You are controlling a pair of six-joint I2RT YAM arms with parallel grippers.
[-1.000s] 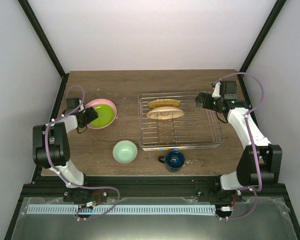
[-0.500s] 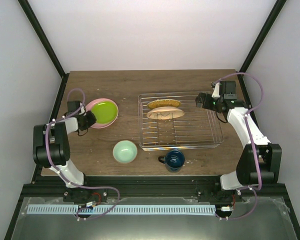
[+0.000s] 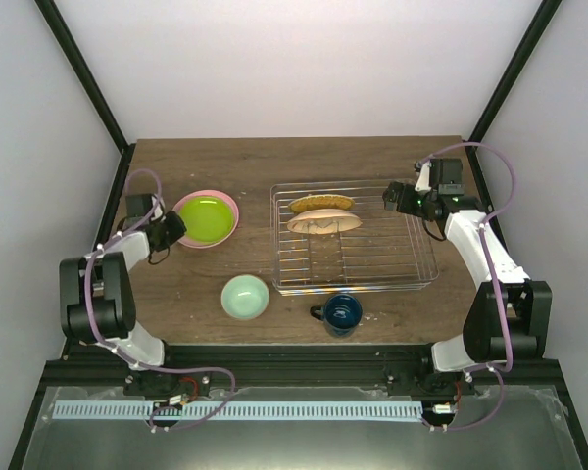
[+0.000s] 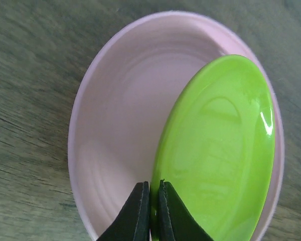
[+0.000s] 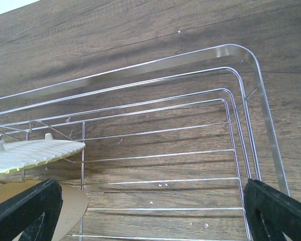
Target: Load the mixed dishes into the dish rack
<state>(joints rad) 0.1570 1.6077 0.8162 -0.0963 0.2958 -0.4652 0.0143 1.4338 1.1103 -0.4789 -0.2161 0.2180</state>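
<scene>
Left pincer (image 4: 150,213) pinching near rim of green plate (image 4: 215,150); plate tilts up ahead of it. Pink plate (image 4: 120,125) under both, on counter (image 4: 30,75). Right pincer (image 5: 150,211) spread wide, rack (image 5: 261,110) corner just below, cream plate (image 5: 35,150) by its left tip.

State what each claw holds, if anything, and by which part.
The left claw pinches the lime-green plate by its rim. The right claw, open over the dish rack, holds nothing.
</scene>
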